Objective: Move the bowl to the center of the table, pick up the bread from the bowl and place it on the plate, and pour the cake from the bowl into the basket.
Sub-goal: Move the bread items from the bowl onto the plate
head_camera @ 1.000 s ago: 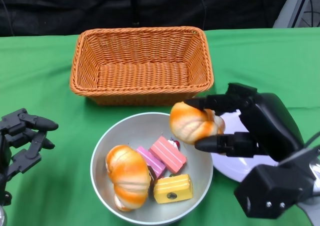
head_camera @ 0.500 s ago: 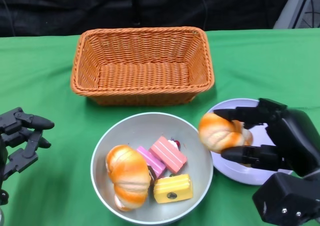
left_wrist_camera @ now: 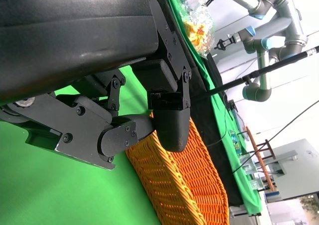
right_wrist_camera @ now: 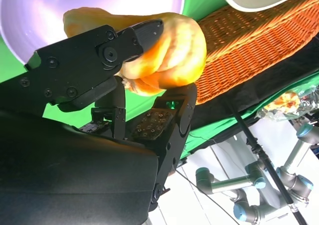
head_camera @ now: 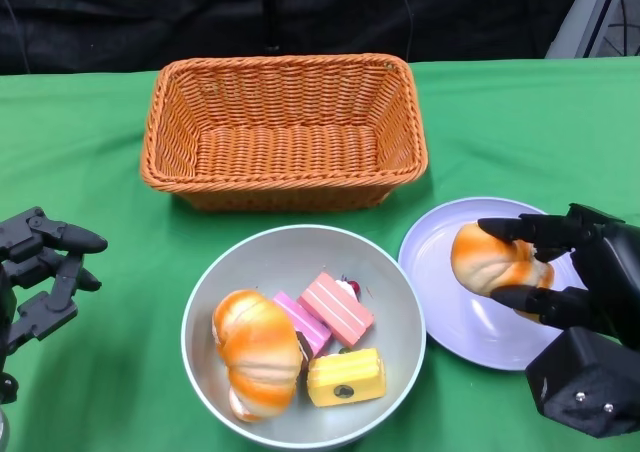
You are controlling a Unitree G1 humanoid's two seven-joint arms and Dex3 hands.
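My right hand (head_camera: 575,292) grips a golden bread roll (head_camera: 490,260) just over the pale lavender plate (head_camera: 445,302) at the right; the right wrist view shows the bread roll (right_wrist_camera: 169,41) pinched between black fingers (right_wrist_camera: 124,41) above the plate (right_wrist_camera: 89,1). The grey bowl (head_camera: 395,302) sits at the front centre with a second bread roll (head_camera: 255,347), two pink cake slices (head_camera: 335,307) and a yellow cake (head_camera: 345,375). The orange wicker basket (head_camera: 283,127) stands empty behind it. My left hand (head_camera: 40,272) hovers at the left edge, fingers closed, holding nothing.
Green cloth (head_camera: 520,122) covers the table, with black drape behind. The basket (left_wrist_camera: 184,180) shows past my left hand's fingers (left_wrist_camera: 169,120) in the left wrist view. Grey robot arms (right_wrist_camera: 259,195) stand beyond the table.
My right hand has carried the bread roll rightward and down, from the bowl's rim to above the plate. The left hand has barely shifted.
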